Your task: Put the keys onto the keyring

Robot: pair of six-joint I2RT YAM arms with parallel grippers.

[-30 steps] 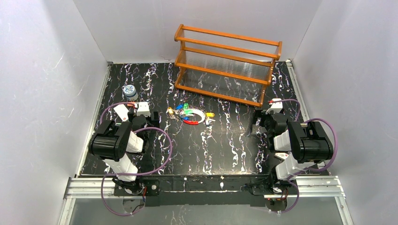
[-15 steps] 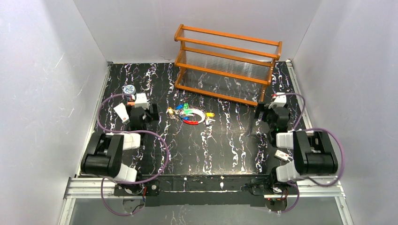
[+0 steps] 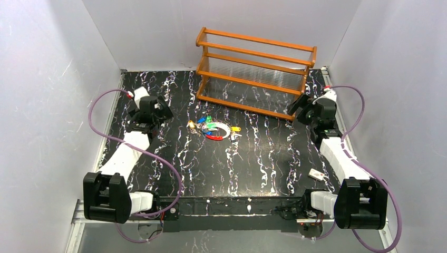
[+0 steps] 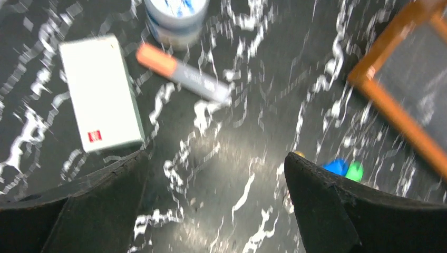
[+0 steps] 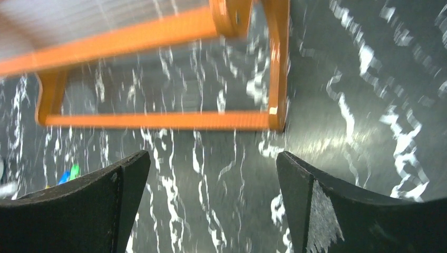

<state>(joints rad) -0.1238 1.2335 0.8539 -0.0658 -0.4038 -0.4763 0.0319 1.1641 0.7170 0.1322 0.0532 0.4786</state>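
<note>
The keys [image 3: 204,125], with green, blue and yellow heads, lie in a cluster at the table's middle. One yellow key [image 3: 235,127] lies a little to their right. The keyring [image 3: 220,132], a thin white loop with a curved red piece, lies against the cluster. My left gripper [image 3: 164,110] is open and empty, to the left of the keys. Its wrist view [image 4: 216,174] shows the blue key [image 4: 336,166] and the green key [image 4: 355,171] beside its right finger. My right gripper [image 3: 296,107] is open and empty by the rack's right end. Its wrist view [image 5: 213,179] shows the keys [image 5: 68,174] at far left.
An orange wooden rack [image 3: 255,74] stands at the back and shows in the right wrist view [image 5: 158,120]. A white card [image 4: 100,92], an orange-tipped stick [image 4: 182,74] and a blue-white jar [image 4: 176,16] lie ahead of my left gripper. A small white tag [image 3: 317,174] lies front right.
Both grippers have risen higher over the table. The left gripper now covers the jar and card area. The right gripper is at the rack's right end.
</note>
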